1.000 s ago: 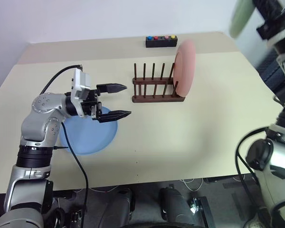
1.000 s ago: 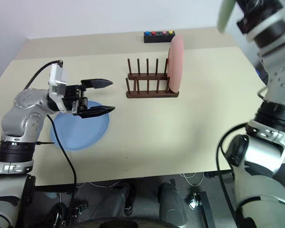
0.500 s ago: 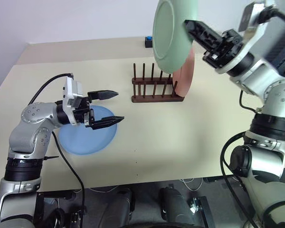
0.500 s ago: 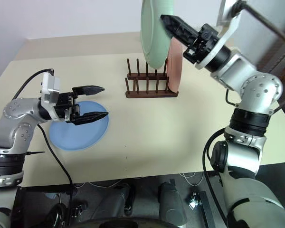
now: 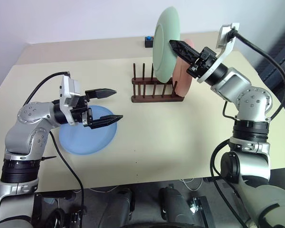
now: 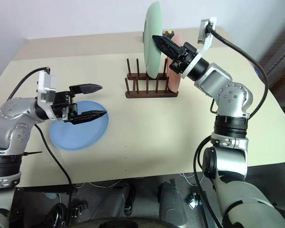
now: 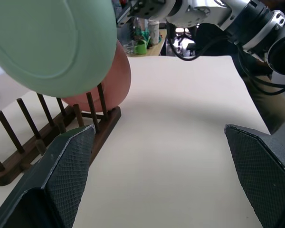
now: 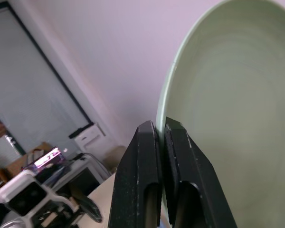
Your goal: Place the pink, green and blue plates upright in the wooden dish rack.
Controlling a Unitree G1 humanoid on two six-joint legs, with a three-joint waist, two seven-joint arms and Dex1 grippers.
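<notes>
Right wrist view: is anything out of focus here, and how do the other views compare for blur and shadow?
Right wrist view: green plate and fingers soft at close range, room behind hazy. Left wrist view: fingers sharp, plate overhead slightly soft. Eye views: even light, no motion blur, faint shadow beside the rack.

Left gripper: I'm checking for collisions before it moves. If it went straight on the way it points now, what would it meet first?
Probably nothing soon. The open left gripper points level across bare table, passing in front of the rack. Farther on, the right arm may lie in that line, but depth is unclear.
</notes>
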